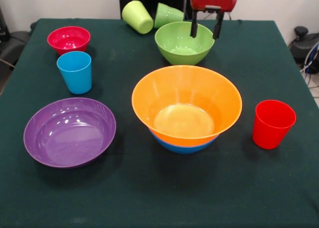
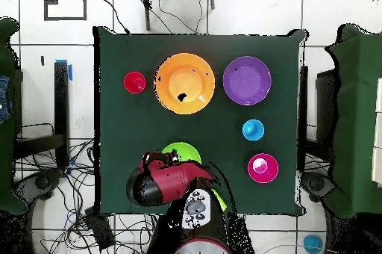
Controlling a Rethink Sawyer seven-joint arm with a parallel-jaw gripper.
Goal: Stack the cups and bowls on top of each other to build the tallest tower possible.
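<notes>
Two dark fingers of the gripper (image 1: 205,28) hang apart directly over the green bowl (image 1: 184,43), straddling its right rim, so the coming move is probably a short straight drop. The orange bowl (image 1: 186,106), nested in a blue bowl (image 1: 182,147), lies nearer the camera, in line with the green one. From overhead the arm hides most of the green bowl. Two tipped cups (image 1: 149,16) lie just behind it.
</notes>
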